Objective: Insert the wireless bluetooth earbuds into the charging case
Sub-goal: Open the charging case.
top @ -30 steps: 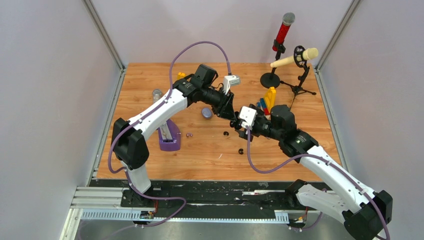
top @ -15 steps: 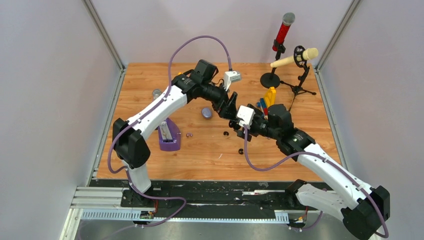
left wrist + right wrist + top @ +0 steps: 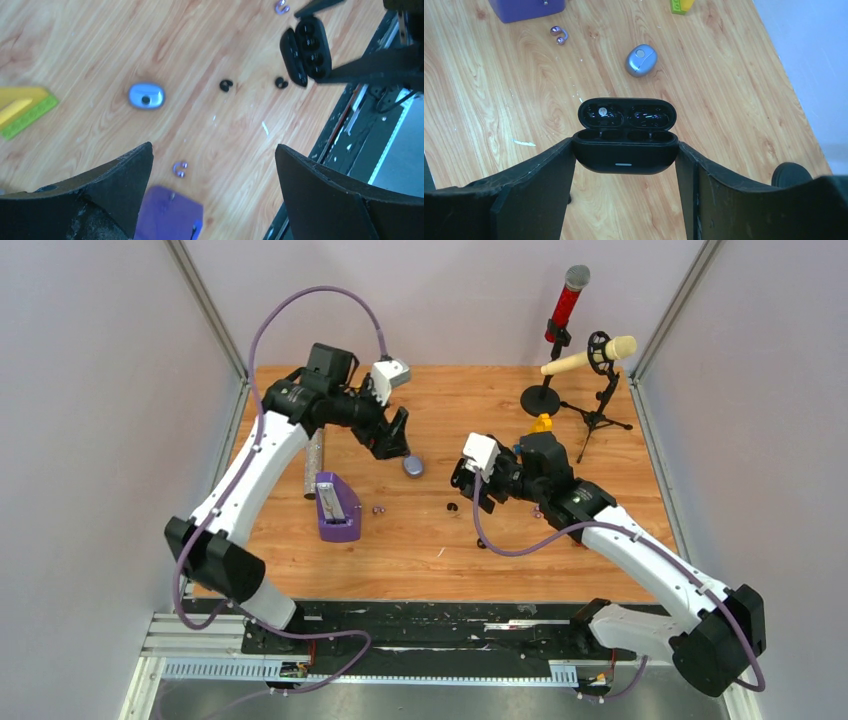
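My right gripper (image 3: 626, 145) is shut on the black charging case (image 3: 626, 156) and holds it above the table. Its lid (image 3: 626, 115) stands open and both wells look empty. Two black earbuds (image 3: 226, 85) (image 3: 281, 83) lie on the wood below the case (image 3: 306, 50); from above they show as earbuds (image 3: 452, 507) (image 3: 481, 542). A purple clip earbud lies near a purple block (image 3: 170, 215). Up and to the left of the case, my left gripper (image 3: 212, 150) hangs open and holds nothing. In the top view the left gripper (image 3: 397, 435) is well apart from the right gripper (image 3: 465, 485).
A blue-silver pebble case (image 3: 413, 466) lies mid-table beside the left gripper. The purple block (image 3: 337, 508) and a silver cylinder (image 3: 314, 465) sit at the left. Coloured bricks (image 3: 541, 423) lie behind the right wrist. Two microphone stands (image 3: 545, 390) (image 3: 598, 410) are at the back right.
My left gripper has opened wide and swung back to the left, away from the right gripper. The right arm has shifted slightly left, still gripping the case.
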